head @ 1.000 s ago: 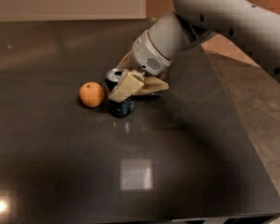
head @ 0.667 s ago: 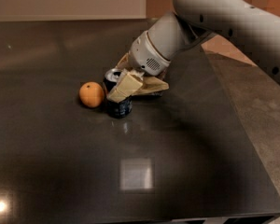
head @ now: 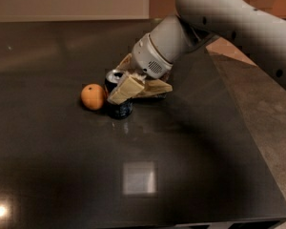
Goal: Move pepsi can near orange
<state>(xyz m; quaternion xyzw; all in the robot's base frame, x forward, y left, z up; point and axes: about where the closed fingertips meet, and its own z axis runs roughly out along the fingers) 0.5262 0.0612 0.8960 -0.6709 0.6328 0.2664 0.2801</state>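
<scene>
The pepsi can (head: pixel 119 109) stands upright on the dark table (head: pixel 62 166), left of centre, its silver top showing. The orange (head: pixel 93 96) lies right beside it on its left, almost touching. My gripper (head: pixel 120 79) reaches in from the upper right on the white arm. Its cream fingers (head: pixel 124 90) sit on either side of the can, one across the near side and one behind, opening away from it. The can's base rests on the table.
The table's right edge (head: pixel 238 123) runs diagonally, with a grey stone floor (head: pixel 271 118) beyond it. A pale wall (head: pixel 66 1) lies past the far edge. Light reflections show on the tabletop near the front.
</scene>
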